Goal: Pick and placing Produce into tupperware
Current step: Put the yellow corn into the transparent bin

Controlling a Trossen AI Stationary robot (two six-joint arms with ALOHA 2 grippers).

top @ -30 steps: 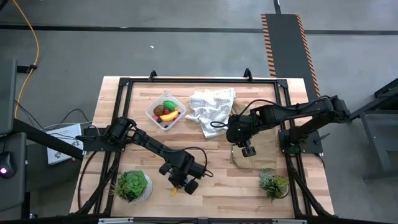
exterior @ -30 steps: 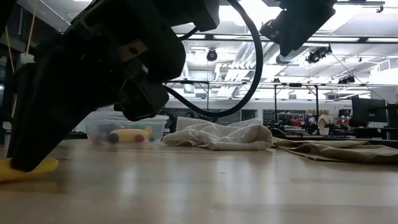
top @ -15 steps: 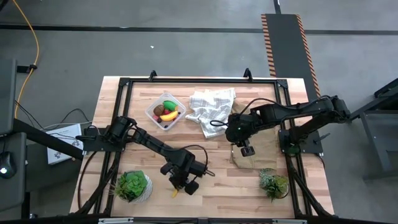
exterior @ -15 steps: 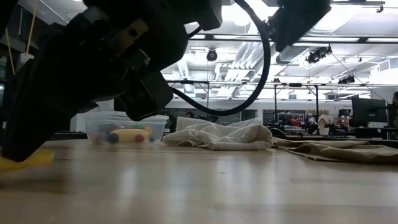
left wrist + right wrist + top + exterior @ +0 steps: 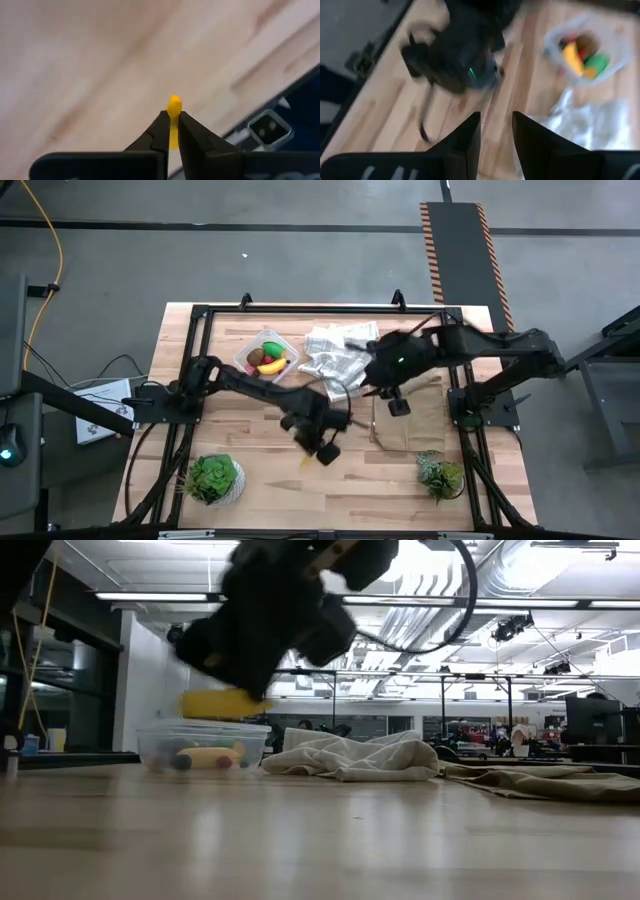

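Banana piece (image 5: 173,107) pinched in our left gripper (image 5: 170,125), mid-frame.
We lift it clear over the tub (image 5: 266,358) rim at upper left before releasing; right gripper (image 5: 496,131) hovers, parted and empty.

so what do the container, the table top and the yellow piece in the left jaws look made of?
Container: clear, colourless plastic, probably thin; the produce shows through its wall.
Table top: pale wood planks, matt, with visible seams.
Yellow piece: smooth, evenly coloured, likely moulded plastic or rubber; which one cannot be told. The left gripper is shut on it.
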